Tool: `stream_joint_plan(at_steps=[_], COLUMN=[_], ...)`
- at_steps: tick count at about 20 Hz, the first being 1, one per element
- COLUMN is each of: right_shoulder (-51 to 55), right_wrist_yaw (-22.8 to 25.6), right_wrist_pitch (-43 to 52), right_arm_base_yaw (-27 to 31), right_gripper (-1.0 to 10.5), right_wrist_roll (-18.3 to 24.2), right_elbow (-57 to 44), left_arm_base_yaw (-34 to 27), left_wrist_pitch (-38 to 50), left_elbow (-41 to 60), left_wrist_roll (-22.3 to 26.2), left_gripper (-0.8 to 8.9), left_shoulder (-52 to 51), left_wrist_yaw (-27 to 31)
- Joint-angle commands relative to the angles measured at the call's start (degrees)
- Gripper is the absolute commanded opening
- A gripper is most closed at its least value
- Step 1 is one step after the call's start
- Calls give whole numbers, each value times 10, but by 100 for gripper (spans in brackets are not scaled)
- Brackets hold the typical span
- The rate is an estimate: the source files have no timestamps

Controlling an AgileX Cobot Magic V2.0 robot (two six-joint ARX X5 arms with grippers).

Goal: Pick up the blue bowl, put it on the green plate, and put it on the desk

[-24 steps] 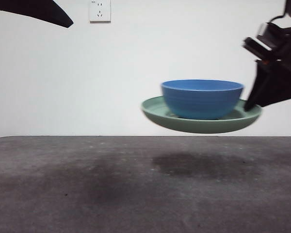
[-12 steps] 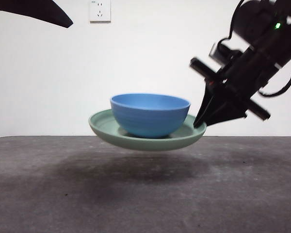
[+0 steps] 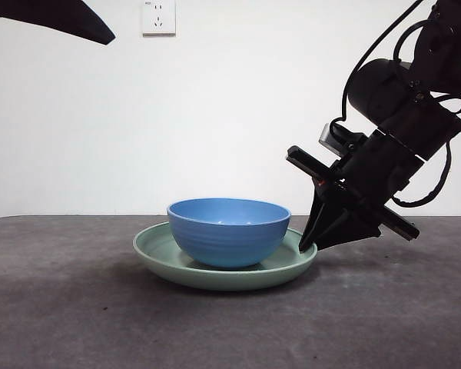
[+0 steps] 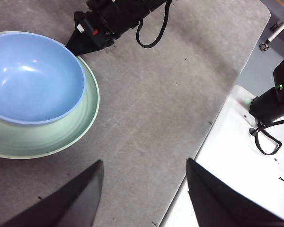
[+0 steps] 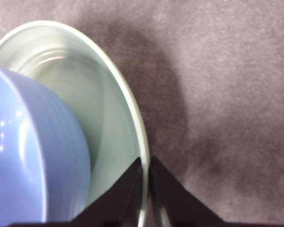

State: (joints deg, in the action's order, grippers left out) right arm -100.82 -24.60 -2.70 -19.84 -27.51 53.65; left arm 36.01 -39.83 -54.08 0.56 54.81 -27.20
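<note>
The blue bowl (image 3: 227, 231) sits inside the green plate (image 3: 150, 250), and the plate appears to rest on the desk (image 3: 100, 323) near the middle. My right gripper (image 3: 311, 242) reaches down from the right and is shut on the plate's right rim. In the right wrist view its jaws (image 5: 146, 163) pinch the pale-green rim of the plate (image 5: 109, 118), with the bowl (image 5: 28, 156) just beside. My left gripper (image 4: 144, 163) hangs open high above the desk, nothing between its jaws, looking down on the bowl (image 4: 33, 78), the plate (image 4: 61, 137) and the right gripper (image 4: 73, 43).
A white wall socket (image 3: 158, 15) is on the back wall. The left arm shows as a black tip (image 3: 61, 19) at the top left corner. In the left wrist view the desk's edge (image 4: 213, 123) borders a white surface (image 4: 236, 161) carrying a black device (image 4: 274, 101).
The right gripper has carried the plate, with the bowl on it, leftward and down from mid-air onto the desk. The left arm has not moved.
</note>
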Motion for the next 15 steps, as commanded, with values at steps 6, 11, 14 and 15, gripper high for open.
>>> stream_joint_plan(at_steps=[6, 11, 14, 15], right_shoulder=[-2, 41, 98, 119], right_wrist_yaw=[-5, 16, 36, 40], right_wrist_pitch=[1, -26, -73, -92], right_arm_base_yaw=[-9, -9, -9, -9], right_gripper=[168, 169, 170, 169], right_wrist_roll=[-10, -3, 29, 43], right_elbow=[13, 13, 13, 13], left_arm_base_yaw=[4, 4, 4, 4], left_wrist_pitch=[2, 2, 2, 2], left_elbow=[-5, -5, -5, -5], left_wrist_roll=[-2, -2, -2, -2], left_gripper=[281, 281, 281, 281], left_shoulder=[3, 3, 3, 3], left_wrist_yaw=[-3, -3, -3, -3])
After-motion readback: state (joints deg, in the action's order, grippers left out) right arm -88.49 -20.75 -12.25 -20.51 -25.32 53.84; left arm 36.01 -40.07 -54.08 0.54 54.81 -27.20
